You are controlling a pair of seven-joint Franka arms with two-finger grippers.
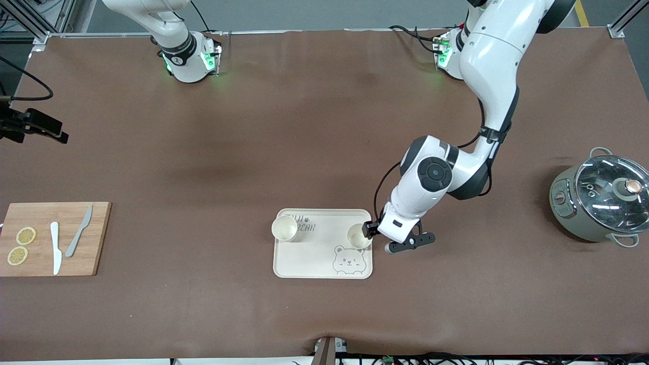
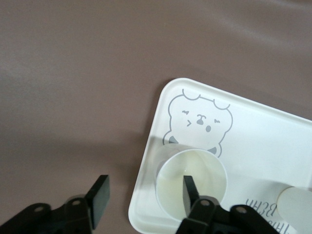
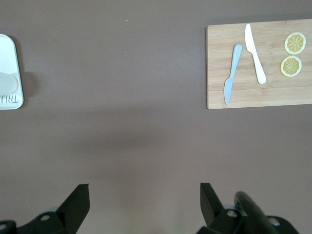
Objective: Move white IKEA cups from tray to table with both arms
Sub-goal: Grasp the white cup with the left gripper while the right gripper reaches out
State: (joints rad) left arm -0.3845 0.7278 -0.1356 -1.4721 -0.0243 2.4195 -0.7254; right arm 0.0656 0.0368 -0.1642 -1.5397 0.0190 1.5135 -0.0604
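The cream tray (image 1: 304, 258) carries dark print: the letters "BEAR" read clearly beside one cup, with a line above them too cut off to read, and a cartoon bear face (image 1: 349, 261) sits in the corner nearest the front camera. In the right wrist view only the tray's edge shows, with "THI" legible.

Both white cups stand upright on the tray. One cup (image 1: 284, 228) is at the corner toward the right arm's end. The other cup (image 1: 358, 236) is at the edge toward the left arm's end, directly at the left gripper (image 1: 372, 233). The left wrist view shows what the front view hides: one finger (image 2: 190, 194) is above that cup's (image 2: 191, 181) mouth and the other finger (image 2: 99, 197) hangs outside over the brown table (image 1: 324, 126), so the jaws are still above the cup without yet pinching it.

The right gripper (image 3: 144, 202) is at the left edge of the front view; its wrist view shows it spread wide, holding nothing, over bare table as that arm waits. Ahead of it lies a wooden cutting board (image 1: 53, 239) with two knives (image 1: 68, 242) and two lemon slices (image 1: 21, 246). A lidded pot (image 1: 601, 203) stands well apart from the left gripper, at the left arm's end.
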